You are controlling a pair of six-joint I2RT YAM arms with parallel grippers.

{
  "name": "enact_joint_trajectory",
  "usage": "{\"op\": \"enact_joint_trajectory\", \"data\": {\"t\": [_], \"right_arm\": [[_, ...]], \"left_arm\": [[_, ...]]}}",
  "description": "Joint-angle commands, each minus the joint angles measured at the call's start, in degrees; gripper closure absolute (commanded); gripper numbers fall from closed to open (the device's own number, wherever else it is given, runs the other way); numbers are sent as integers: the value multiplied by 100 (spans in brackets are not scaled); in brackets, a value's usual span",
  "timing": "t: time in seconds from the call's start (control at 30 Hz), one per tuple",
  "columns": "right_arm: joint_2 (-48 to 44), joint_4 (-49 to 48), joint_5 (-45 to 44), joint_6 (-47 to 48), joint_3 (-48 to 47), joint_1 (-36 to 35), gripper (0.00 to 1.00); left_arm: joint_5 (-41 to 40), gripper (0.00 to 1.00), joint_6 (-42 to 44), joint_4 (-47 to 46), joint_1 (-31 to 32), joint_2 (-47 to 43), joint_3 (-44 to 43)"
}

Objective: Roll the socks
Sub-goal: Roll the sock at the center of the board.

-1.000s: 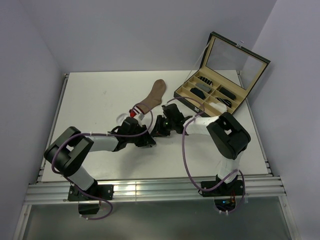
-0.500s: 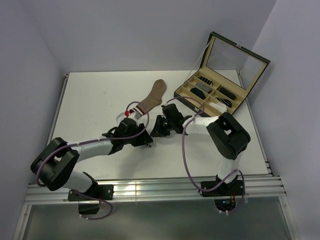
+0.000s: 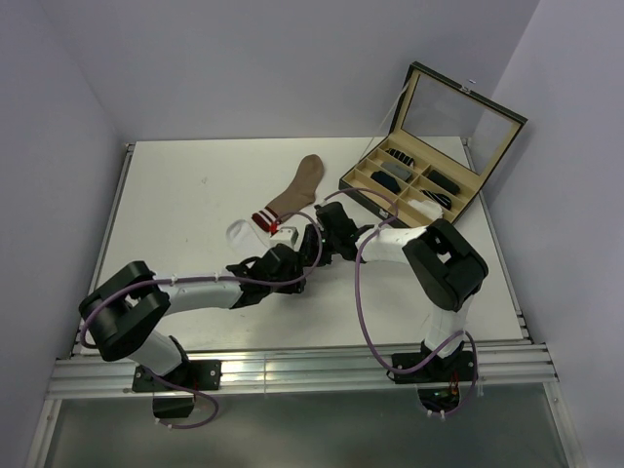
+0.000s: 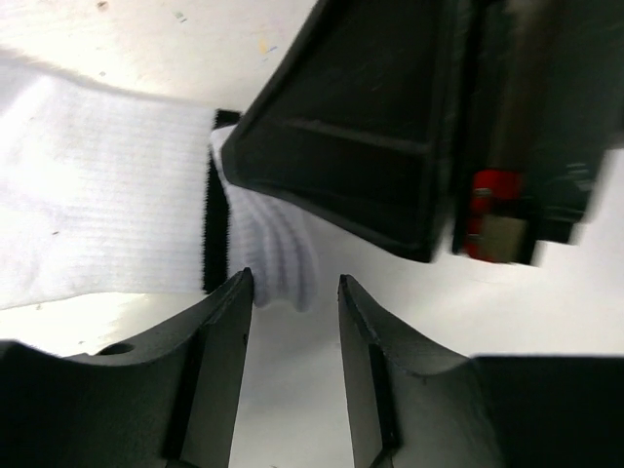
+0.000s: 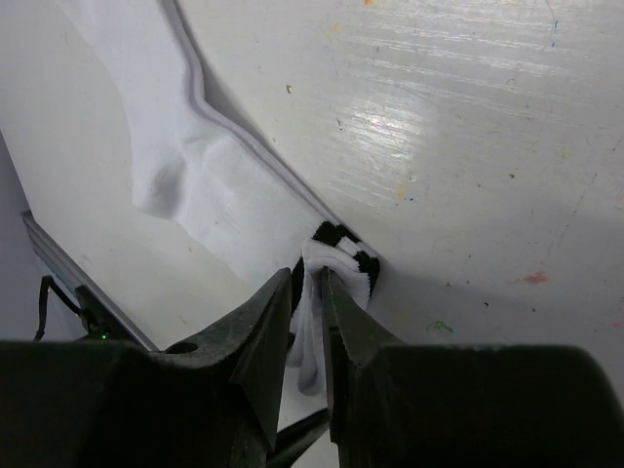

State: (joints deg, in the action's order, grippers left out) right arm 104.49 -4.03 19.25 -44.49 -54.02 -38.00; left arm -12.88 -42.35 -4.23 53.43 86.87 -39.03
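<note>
Nearest the arm bases, the left claw (image 3: 292, 263) lies low over the white painted tabletop (image 3: 175, 195), close to its middle. Its fingers (image 4: 219, 331) stand parted with a clear gap between them. A bunched fold of cuff sits right at the tips, yet nothing is squeezed between the fingers, so this claw is released.

Just beyond it, nearly touching, the right claw (image 5: 310, 283) reaches in from the opposite side, and its black body fills much of the left wrist view. It is clenched on the white sock (image 5: 224, 195) of ribbed fabric with black stripes at the cuff, pinching a raised fold of that cuff between fingers drawn almost together. The rest of the white sock lies flat on the tabletop, running out to the left of both claws in the top view.

Farther back lies the tan-brown sock (image 3: 297, 190) of soft knit, flat, its red-and-white striped cuff toward the claws and its toe toward the rear wall. Its cuff is just beside the white sock; whether they touch I cannot tell.

At the far right stands a black case (image 3: 458, 112) with a windowed lid raised open, its tan-lined compartments holding small dark sock rolls (image 3: 390, 180).
</note>
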Motion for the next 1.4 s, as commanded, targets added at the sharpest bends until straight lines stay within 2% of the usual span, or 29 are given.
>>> {"op": "enact_joint_trajectory", "data": {"t": [0.0,0.07,0.2,0.3,0.47,0.6,0.87,1.0,1.37], "right_arm": [[195,298,-290,63,-39,-50,73],[195,307,-281,72,-56,-41,73],[204,298,-220,46,-56,-50,73],[195,280,-202,54,-39,-50,73],[107,228,-184,72,32,-50,73],[-77,0,-105,28,181,-41,71],[-858,-923,53,-191,804,47,60],[-1132,-1345,-52,-455,1217,178,58],[-746,-2251,-44,-930,1544,372,59]], "left_arm": [[-644,55,122,255,132,172,-272],[-864,56,139,352,194,286,-360],[-1023,65,60,414,273,339,-378],[-1049,81,-28,405,264,260,-316],[-988,90,-159,414,256,93,-220],[-498,96,-300,301,72,32,-62],[435,100,-616,-7,-561,67,299],[971,100,-775,-280,-868,93,466],[1930,100,-1074,-790,-1396,137,809]]}}
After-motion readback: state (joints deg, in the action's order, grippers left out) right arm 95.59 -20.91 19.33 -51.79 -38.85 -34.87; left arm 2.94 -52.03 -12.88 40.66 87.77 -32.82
